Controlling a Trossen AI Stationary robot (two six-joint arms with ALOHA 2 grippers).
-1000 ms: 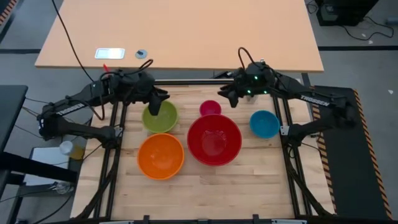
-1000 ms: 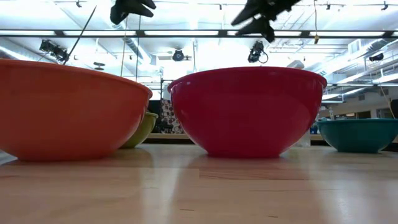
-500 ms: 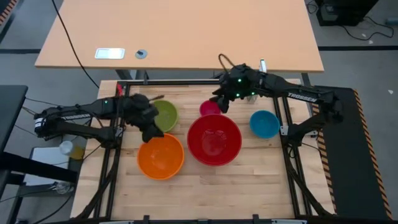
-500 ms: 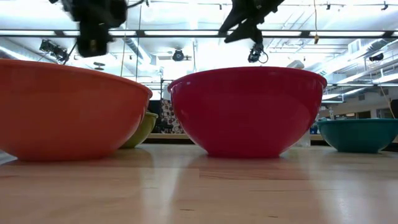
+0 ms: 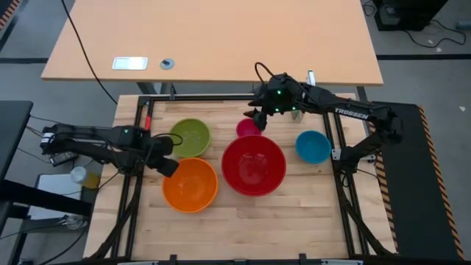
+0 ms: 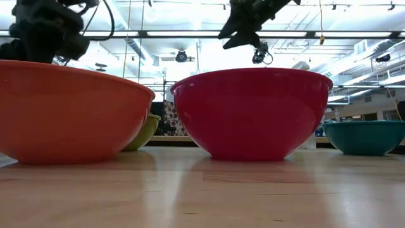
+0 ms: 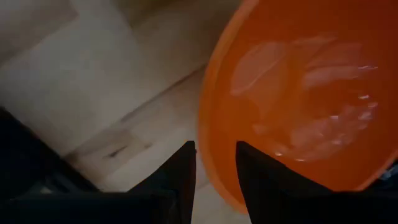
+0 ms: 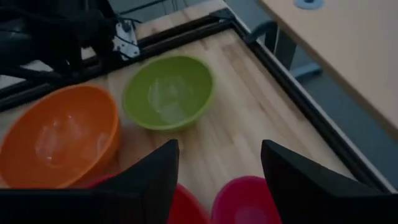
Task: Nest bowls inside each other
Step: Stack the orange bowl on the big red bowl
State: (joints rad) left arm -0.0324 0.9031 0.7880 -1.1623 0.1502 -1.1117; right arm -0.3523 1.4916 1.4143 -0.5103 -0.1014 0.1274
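Five bowls stand upright on the wooden table: orange (image 5: 190, 184), red (image 5: 254, 164), lime green (image 5: 190, 138), pink (image 5: 249, 127) and blue (image 5: 313, 146). My left gripper (image 5: 168, 166) points down at the orange bowl's left rim (image 7: 206, 134). It is open, with one finger outside the rim and one inside, the gap (image 7: 215, 168) showing between them. My right gripper (image 5: 257, 118) hangs open above the pink bowl (image 8: 245, 200) and well clear of it. The low view shows it high over the red bowl (image 6: 252, 111).
A black metal frame (image 5: 221, 97) borders the table's far side and both sides. The bowls crowd the far half, and bare wood (image 5: 243, 228) lies along the near edge. A second, lighter table (image 5: 213, 37) stands beyond the frame.
My left gripper has swung from above the green bowl toward the table's near edge and down to the orange bowl's left rim, tipping to point downward. My right gripper has drifted toward the table's left, coming over the pink bowl. No bowl has moved.
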